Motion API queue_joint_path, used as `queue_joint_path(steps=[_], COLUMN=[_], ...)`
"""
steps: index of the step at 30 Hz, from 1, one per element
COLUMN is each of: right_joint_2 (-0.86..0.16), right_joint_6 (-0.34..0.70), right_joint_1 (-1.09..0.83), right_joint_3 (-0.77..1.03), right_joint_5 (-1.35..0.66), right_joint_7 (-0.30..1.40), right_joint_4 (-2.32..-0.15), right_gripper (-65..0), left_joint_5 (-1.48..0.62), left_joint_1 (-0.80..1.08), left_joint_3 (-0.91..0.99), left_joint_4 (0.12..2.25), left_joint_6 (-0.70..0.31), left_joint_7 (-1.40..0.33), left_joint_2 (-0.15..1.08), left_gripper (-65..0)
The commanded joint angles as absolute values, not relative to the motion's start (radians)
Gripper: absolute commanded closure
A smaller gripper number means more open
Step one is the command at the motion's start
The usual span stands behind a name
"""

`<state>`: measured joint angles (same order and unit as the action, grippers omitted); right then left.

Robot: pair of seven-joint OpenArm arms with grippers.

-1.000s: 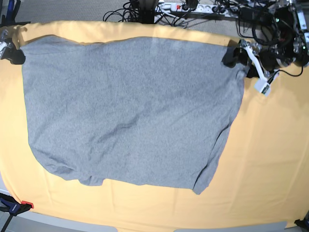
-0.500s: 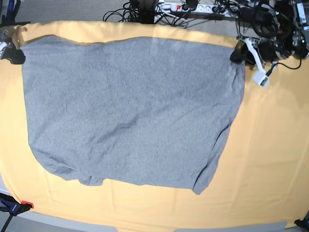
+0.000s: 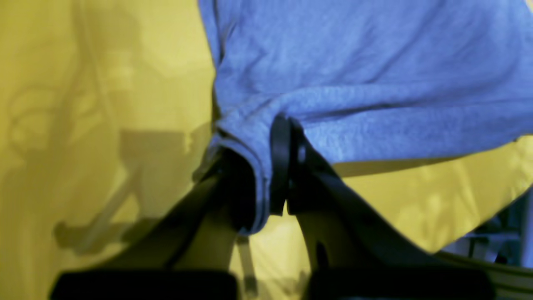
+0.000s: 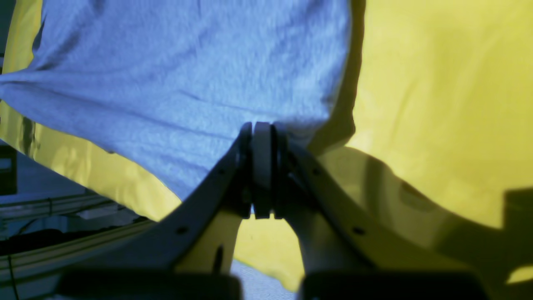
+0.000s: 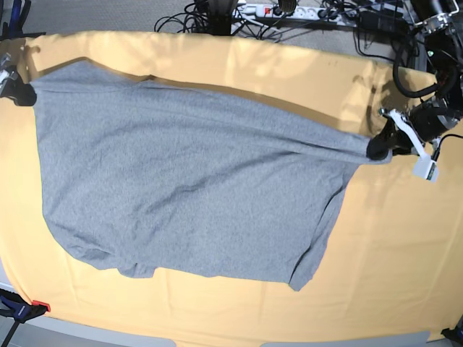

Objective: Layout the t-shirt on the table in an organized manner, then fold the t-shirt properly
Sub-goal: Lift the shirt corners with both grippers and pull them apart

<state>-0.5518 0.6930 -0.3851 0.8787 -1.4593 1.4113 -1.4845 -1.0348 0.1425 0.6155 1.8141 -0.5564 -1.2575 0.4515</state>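
- Base view: I see the table (image 5: 405,238) draped in pale yellow-orange cloth, faint creases, flat and wide.
- Grey t-shirt (image 5: 188,195): soft heathered knit, spread over the table's middle and left, far edge pulled taut into a ridge.
- Left gripper (image 3: 272,183): dark jaws clamped on a bunched shirt corner.
- Right gripper (image 4: 261,166): jaws pressed together on the opposite corner.

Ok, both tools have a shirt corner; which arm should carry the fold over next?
Left, probably. The left tool is shut on the t-shirt, its corner lifted off the table. The right tool holds the other corner up off the table.
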Motion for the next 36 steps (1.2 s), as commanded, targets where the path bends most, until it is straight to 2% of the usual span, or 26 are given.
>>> queue_joint_path(steps=[1,9,12,23,34,36], right_joint_2=[-0.585,-0.585,-0.585,-0.585,-0.585,-0.584], right_joint_6=[0.698,0.698,0.698,0.698,0.698,0.698], right_joint_1=[-0.385,-0.388,-0.388,-0.346,-0.334,-0.308], right_joint_3=[0.889,0.889,0.893,0.899,0.898,0.896], right_joint_5=[-1.484,-1.484,-1.484,-1.468,-1.464,-1.434], right_joint_7=[1.396,1.396,1.396,1.396,1.396,1.396], right_joint_4=[-1.5,-1.623,-1.702,-1.752,-1.752,-1.752], right_gripper=[0.0,0.0,0.0,0.0,0.0,0.0], left_joint_5=[-1.069,-1.374,-1.482,-1.461,-1.448,-1.399], left_joint_1=[0.125,0.118,0.118,0.115,0.12,0.101], left_joint_3=[0.624,0.624,0.624,0.733,0.732,0.722], left_joint_4=[1.828,1.828,1.828,1.828,1.828,1.828], left_joint_6=[-0.566,-0.691,-0.698,-0.698,-0.698,-0.698], left_joint_7=[-1.245,-1.396,-1.396,-1.38,-1.396,-1.319], left_joint_2=[0.472,0.474,0.491,0.585,0.587,0.587], left_gripper=[0.0,0.0,0.0,0.0,0.0,0.0])
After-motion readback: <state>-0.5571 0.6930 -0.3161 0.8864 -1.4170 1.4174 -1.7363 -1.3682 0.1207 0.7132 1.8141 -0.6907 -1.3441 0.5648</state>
